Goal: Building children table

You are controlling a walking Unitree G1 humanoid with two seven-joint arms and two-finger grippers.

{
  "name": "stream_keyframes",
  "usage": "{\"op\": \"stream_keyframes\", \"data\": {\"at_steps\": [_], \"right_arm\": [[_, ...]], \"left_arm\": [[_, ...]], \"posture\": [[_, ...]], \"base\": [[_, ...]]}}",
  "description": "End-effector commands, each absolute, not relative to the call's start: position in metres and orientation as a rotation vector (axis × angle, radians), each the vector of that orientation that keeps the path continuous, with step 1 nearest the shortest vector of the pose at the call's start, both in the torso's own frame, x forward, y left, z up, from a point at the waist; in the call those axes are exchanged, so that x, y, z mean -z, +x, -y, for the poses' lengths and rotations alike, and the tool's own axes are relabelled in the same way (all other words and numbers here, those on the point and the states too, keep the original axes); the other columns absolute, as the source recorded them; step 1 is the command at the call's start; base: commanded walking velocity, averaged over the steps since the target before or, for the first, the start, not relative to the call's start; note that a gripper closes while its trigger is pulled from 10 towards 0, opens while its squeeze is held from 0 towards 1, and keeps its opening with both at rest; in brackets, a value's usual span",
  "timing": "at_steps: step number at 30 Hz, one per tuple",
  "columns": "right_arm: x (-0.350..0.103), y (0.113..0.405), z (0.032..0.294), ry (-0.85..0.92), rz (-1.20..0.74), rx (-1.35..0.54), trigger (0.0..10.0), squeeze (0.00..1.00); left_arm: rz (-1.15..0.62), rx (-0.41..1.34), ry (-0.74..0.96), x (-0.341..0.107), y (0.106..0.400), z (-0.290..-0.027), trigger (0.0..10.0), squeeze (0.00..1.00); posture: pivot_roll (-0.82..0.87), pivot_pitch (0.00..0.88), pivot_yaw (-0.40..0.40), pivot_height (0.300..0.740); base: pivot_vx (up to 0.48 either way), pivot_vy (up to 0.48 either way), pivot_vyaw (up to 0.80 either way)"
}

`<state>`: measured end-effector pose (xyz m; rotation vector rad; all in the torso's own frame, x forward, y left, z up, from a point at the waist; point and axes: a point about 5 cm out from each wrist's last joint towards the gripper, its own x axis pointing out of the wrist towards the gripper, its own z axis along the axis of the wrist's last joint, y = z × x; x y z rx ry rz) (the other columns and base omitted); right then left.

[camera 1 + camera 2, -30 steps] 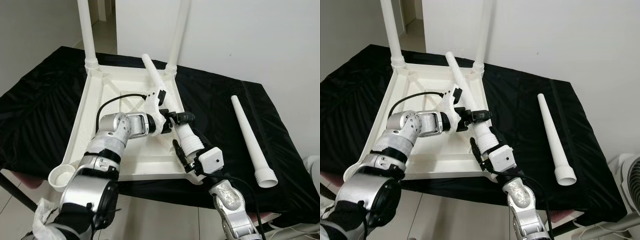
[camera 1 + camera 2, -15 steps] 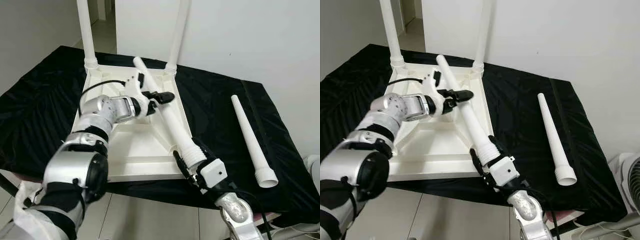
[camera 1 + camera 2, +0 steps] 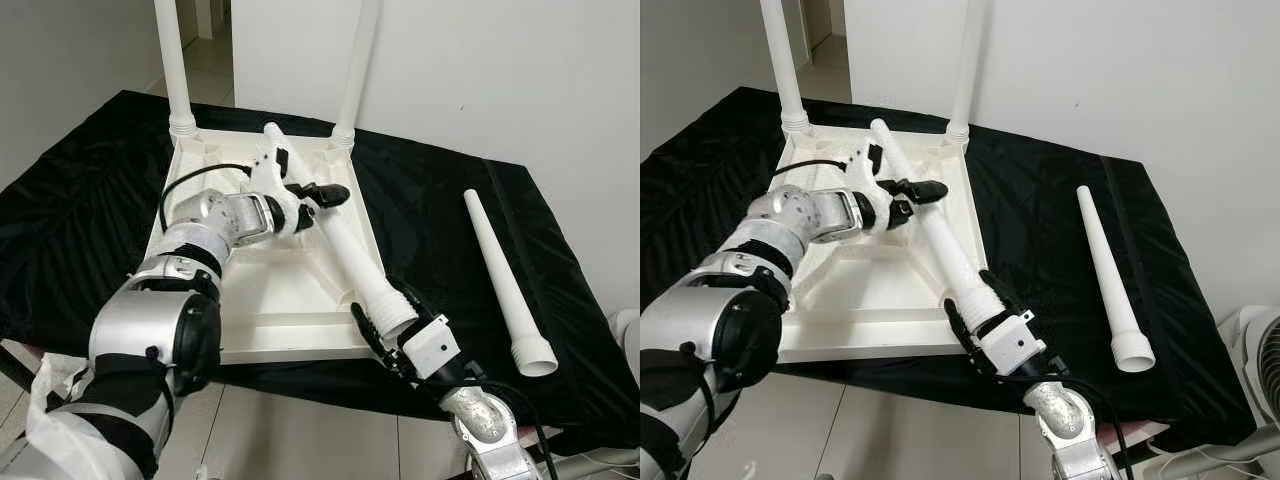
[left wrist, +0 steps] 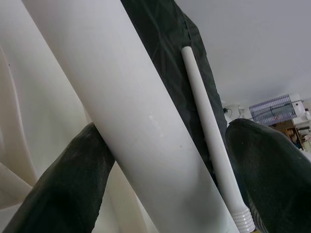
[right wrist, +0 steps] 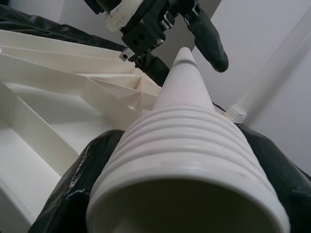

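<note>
- Now I have the third leg (image 3: 345, 245) in both hands, lying aslant over the upturned tabletop (image 3: 270, 300), which rests on the black-draped surface (image 3: 440, 210).
- My right hand (image 3: 398, 330) is closed round the leg's ribbed wide end, near the tabletop's near right corner.
- My left hand (image 3: 318, 195) straddles the shaft higher up, one finger touching it and the other standing off, so more a guide than a grip.
- Two legs (image 3: 172, 65) stand in the far corners; a spare leg (image 3: 505, 285) lies well apart, to my right.
- Next, I judge, I must tip the ribbed end down into a near corner socket and twist it home.
- Since half a second ago little has changed: the right hand has shifted slightly, and the left has hardly moved.
</note>
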<state>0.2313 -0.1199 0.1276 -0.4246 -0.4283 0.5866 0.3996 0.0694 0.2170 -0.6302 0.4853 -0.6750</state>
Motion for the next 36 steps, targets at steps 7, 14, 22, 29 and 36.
{"op": "stream_keyframes", "data": {"at_steps": [7, 14, 22, 29, 36], "right_arm": [[-0.127, 0.229, 0.108, -0.478, 0.453, -0.69, 10.0, 0.0], [-0.121, 0.225, 0.113, -0.481, 0.424, -0.688, 10.0, 0.0], [-0.119, 0.224, 0.115, -0.484, 0.418, -0.67, 10.0, 0.0], [-0.117, 0.226, 0.119, -0.391, 0.387, -0.637, 10.0, 1.0], [-0.117, 0.233, 0.124, -0.245, 0.336, -0.562, 10.0, 1.0]], "left_arm": [[-0.485, 0.706, -0.65, -0.222, 0.399, -0.057, 10.0, 0.0], [-0.444, 0.681, -0.786, -0.233, 0.403, -0.065, 0.0, 0.0], [-0.438, 0.703, -0.89, -0.239, 0.403, -0.064, 0.0, 0.0], [-0.441, 0.71, -0.923, -0.241, 0.403, -0.062, 0.0, 0.0], [-0.414, 0.703, -0.898, -0.242, 0.404, -0.065, 0.0, 0.0]], "posture": [[-0.07, 0.029, -0.086, 0.74], [-0.08, 0.025, -0.084, 0.74], [-0.08, 0.02, -0.084, 0.74], [-0.08, 0.013, -0.091, 0.74], [-0.07, 0.006, -0.095, 0.74]], "base": [[0.0, 0.0, 0.0], [0.0, 0.0, 0.0], [0.0, 0.0, 0.0], [0.0, 0.0, 0.0], [0.0, 0.0, 0.0]]}}
